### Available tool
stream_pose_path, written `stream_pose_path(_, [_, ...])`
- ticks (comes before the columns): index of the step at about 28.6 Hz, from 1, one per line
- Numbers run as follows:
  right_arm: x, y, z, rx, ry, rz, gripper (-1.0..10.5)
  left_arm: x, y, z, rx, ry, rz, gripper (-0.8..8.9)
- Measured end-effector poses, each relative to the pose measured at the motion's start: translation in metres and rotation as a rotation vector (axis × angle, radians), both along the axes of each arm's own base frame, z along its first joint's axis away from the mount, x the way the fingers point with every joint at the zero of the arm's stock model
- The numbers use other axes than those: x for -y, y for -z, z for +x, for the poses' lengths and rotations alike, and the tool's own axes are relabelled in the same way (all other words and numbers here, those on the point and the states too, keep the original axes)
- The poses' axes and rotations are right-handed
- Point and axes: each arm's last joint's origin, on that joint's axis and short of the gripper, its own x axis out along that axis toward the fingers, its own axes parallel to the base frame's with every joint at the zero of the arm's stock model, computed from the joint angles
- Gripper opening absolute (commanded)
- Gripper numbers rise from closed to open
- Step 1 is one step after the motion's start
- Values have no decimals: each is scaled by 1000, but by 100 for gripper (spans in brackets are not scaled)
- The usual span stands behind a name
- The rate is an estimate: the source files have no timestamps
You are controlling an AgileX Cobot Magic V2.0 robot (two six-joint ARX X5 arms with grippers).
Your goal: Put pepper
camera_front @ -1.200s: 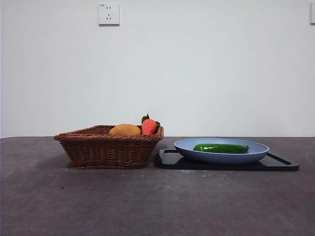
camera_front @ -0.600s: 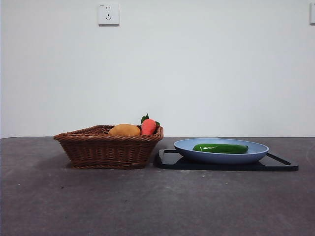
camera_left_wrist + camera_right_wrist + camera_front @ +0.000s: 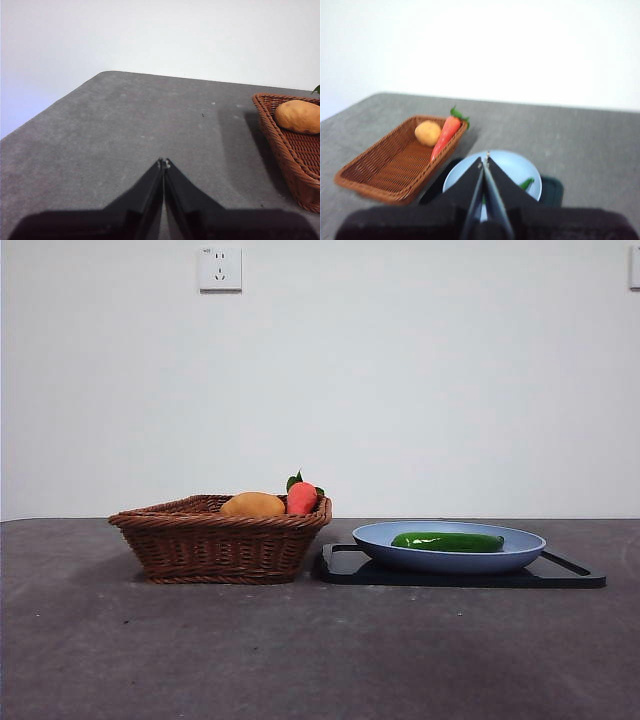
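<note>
the pepper [image 3: 447, 541] is seen lying flat in the blue plate [image 3: 520, 552], its long axis running sideways across the front view, beside the basket [image 3: 215, 545]. in the right wrist view the right gripper [image 3: 484, 161], jaws pressed together and empty, is held high and well short of the plate with the pepper [image 3: 526, 183] still well beyond its tip. the left gripper [image 3: 163, 162], likewise closed on nothing, is parked over bare table [image 3: 125, 120] on the basket's far side. the right arm is judged nearer; its jaws would have to be opened across the pepper's width.
</note>
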Motion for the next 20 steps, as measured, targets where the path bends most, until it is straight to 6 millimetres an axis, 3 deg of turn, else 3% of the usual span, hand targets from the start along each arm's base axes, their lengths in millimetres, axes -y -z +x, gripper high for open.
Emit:
stream_pose_path(4, [1, 37, 1, 80, 36, 6, 11, 0, 0, 0, 0, 0, 0, 8])
stream_pose_path(10, [4, 90, 5, 4, 143, -2, 11, 0, 0, 0, 0, 0, 0, 8])
stream_pose_path(20, [5, 131, 7, -40, 166, 3, 11, 0, 0, 0, 0, 0, 0, 8])
